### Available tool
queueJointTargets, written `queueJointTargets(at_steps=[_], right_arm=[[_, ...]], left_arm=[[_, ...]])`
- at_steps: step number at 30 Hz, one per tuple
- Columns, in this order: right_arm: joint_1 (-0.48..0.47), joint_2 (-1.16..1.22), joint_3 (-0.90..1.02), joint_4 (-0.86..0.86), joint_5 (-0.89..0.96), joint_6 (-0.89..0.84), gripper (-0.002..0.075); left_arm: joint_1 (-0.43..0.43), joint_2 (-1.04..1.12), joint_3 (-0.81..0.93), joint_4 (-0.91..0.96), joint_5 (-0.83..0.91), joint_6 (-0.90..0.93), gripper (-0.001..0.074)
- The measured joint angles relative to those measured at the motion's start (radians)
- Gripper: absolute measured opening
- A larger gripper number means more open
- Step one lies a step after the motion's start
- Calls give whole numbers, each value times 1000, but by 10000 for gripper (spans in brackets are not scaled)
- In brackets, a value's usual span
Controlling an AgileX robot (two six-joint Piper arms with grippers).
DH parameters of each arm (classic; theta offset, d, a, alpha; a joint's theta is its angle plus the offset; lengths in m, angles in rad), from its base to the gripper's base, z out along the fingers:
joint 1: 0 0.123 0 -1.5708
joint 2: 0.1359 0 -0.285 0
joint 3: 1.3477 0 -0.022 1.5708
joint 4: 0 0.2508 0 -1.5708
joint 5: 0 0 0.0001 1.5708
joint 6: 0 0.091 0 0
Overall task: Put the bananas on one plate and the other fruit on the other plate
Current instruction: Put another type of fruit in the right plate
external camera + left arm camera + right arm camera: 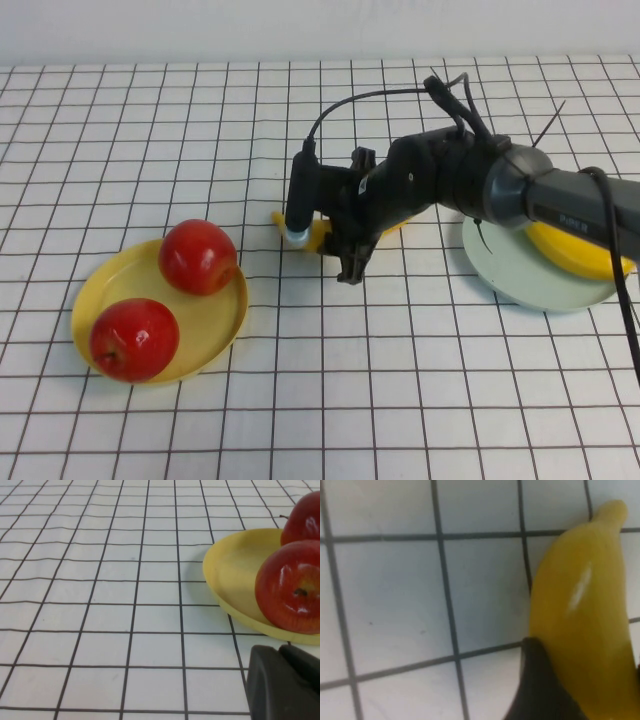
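Bananas lie apart in the high view: one banana (580, 252) rests on the grey-green plate (520, 278) at the right, under the right arm (560, 200), while the other banana (312, 234) lies on the checked bench (400, 380) near the middle, mostly hidden by the right claw (345, 245). That claw is down over it, its fingers either side of the fruit and closed on it. Two red apples, one apple (198, 256) and a nearer apple (134, 339), sit on the yellow plate (215, 320) at the left.

From the left wrist, the yellow plate (235, 575) holds both apples (290, 592), and the left claw (282, 682) shows as a dark closed tip just beside the plate's rim, holding nothing.

From the right wrist, the loose banana (585, 610) lies on the bench (395, 605), one dark finger (540, 685) touching its side.
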Motion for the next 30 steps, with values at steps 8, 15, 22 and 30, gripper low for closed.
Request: queueJointTargets(at_steps=[8,15,22,30], right_arm=[[2,-168,0,-20,56,356,346],[-57,-322,35,-218,324,882,345],[-180,-342,205,-269,443,980,343],[-245,-342,264,-247,327,982,342]], left_arm=[[0,0,0,0,0,0,-4],[0,0,0,0,0,0,-4],[0,0,0,0,0,0,-4],[0,0,0,0,0,0,-4]])
